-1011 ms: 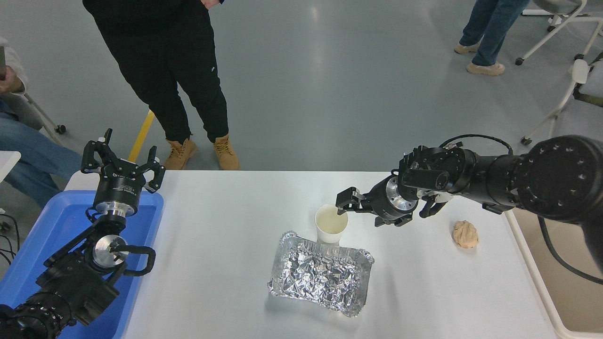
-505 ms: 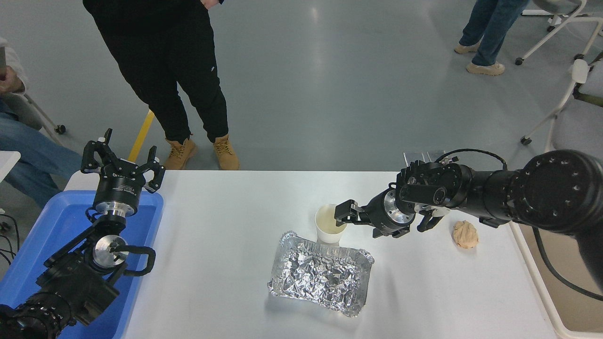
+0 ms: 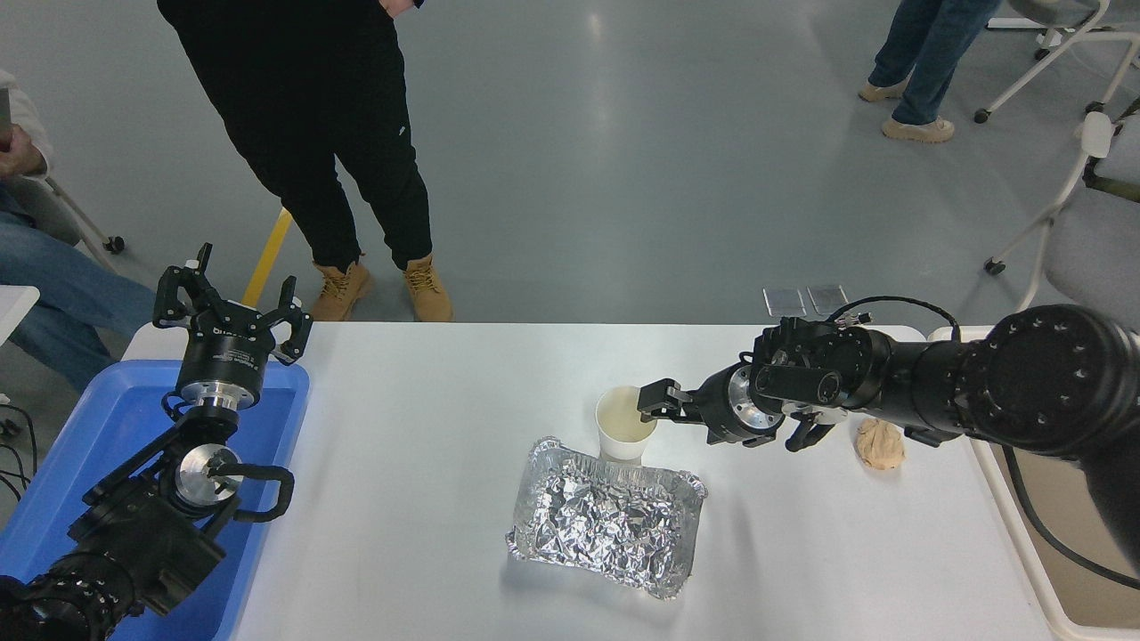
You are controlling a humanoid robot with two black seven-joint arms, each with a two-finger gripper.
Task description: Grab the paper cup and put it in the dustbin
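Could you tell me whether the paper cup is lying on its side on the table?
No, the paper cup stands upright with its open mouth up, just behind the foil tray, and the right gripper is at its rim.

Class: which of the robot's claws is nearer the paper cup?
Right. The right claw is at the paper cup rim; the left claw sits far off over the blue bin.
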